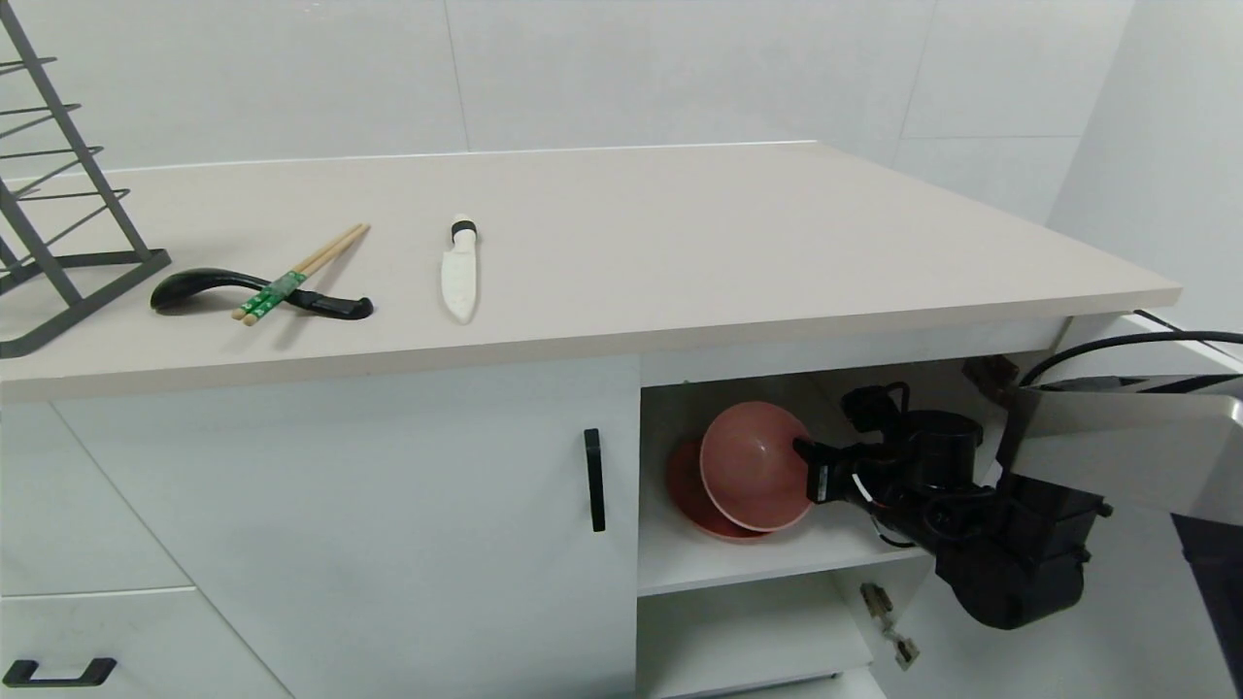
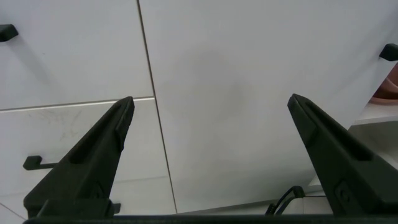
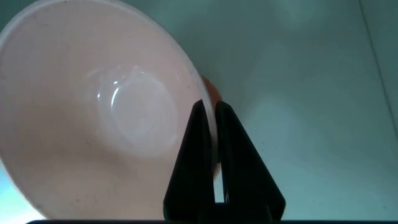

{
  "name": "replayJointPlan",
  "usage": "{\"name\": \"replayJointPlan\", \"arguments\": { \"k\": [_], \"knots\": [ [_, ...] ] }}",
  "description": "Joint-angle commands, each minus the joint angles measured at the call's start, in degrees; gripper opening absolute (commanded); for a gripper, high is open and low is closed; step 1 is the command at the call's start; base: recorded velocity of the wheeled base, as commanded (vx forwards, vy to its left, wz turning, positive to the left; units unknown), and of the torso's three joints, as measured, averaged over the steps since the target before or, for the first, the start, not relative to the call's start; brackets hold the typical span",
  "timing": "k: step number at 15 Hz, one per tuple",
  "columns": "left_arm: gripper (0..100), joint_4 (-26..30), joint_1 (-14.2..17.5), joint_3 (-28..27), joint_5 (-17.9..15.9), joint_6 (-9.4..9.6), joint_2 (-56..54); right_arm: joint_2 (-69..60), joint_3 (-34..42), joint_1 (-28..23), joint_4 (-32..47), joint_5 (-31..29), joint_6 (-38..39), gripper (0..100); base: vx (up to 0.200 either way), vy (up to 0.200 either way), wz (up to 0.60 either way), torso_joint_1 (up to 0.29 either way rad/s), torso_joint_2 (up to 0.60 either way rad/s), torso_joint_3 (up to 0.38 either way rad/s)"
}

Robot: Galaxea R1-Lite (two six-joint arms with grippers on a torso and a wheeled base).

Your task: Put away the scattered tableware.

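Observation:
A pink bowl (image 1: 753,466) hangs tilted inside the open cupboard, just above a red plate (image 1: 686,490) lying on the shelf. My right gripper (image 1: 804,456) is shut on the bowl's rim; its fingers (image 3: 200,134) pinch the rim of the bowl (image 3: 93,118). On the countertop lie a black spoon (image 1: 199,287), a pair of chopsticks (image 1: 303,272) resting across its handle, and a white knife (image 1: 459,274). My left gripper (image 2: 208,112) stands open with nothing between its fingers, facing the white cabinet fronts.
A dark wire dish rack (image 1: 49,194) stands at the counter's far left. The closed cabinet door with a black handle (image 1: 593,480) is left of the open compartment. A lower shelf (image 1: 738,631) lies beneath. The opened door (image 1: 1117,437) hangs at the right.

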Motion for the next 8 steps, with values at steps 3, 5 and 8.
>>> {"name": "replayJointPlan", "arguments": {
  "k": [3, 5, 8],
  "knots": [
    [100, 0.0, 0.0, 0.0, 0.0, 0.00, 0.1, 1.4, -1.2, 0.0, 0.0, 0.0, 0.0, 0, 0.000, 0.000, 0.00, 0.000, 0.00, 0.000],
    [100, 0.0, 0.0, 0.0, 0.0, 0.00, 0.1, 1.4, -1.0, 0.5, 0.0, 0.0, 0.1, 0, 0.000, 0.000, 0.00, 0.000, 0.00, 0.000],
    [100, 0.0, 0.0, 0.0, 0.0, -0.09, 0.1, 1.5, -0.2, 0.9, 0.1, 0.1, 0.1, 100, 0.000, 0.000, 0.00, 0.000, 0.00, 0.000]
  ]
}}
